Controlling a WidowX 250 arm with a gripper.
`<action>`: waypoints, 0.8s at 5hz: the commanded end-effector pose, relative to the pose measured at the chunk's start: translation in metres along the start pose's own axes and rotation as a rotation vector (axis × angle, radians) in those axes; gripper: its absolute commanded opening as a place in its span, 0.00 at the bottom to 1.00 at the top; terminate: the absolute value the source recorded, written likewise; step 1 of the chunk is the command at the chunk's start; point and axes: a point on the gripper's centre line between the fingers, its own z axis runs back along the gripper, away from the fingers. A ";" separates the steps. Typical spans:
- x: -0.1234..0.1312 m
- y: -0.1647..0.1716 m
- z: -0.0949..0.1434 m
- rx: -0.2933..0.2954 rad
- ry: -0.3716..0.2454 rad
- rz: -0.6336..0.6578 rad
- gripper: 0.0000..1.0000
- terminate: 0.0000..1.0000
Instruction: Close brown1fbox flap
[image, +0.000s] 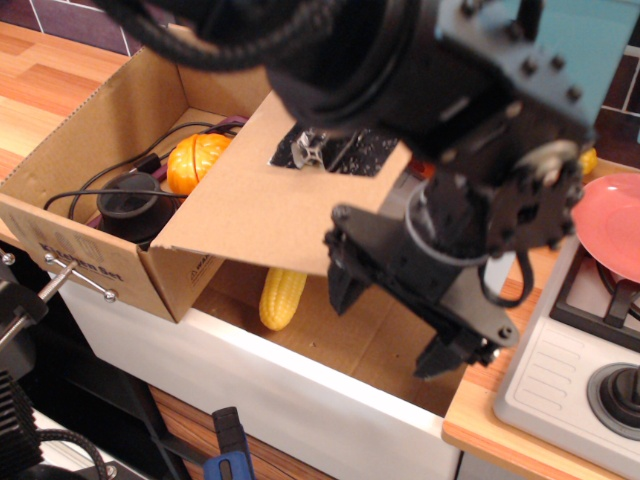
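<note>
The 2 fingers (345, 275) stand spread, gripping nothing, under the raised flap's (265, 205) free edge. It could slide off them and drop back open, since nothing pins it. The brown1fbox (90, 240) sits at the counter's (490, 425) front-left edge.

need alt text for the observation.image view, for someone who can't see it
A black robot arm's tool reaches under a raised cardboard flap of an open brown box. Inside lie an orange pumpkin-like toy and a black cabled object; a corn cob lies outside, below the flap; a pink plate sits right.
</note>
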 end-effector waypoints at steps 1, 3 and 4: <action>0.011 0.029 0.033 0.103 -0.046 -0.052 1.00 0.00; 0.008 0.075 0.053 0.238 -0.061 -0.138 1.00 0.00; 0.012 0.102 0.062 0.272 -0.075 -0.173 1.00 0.00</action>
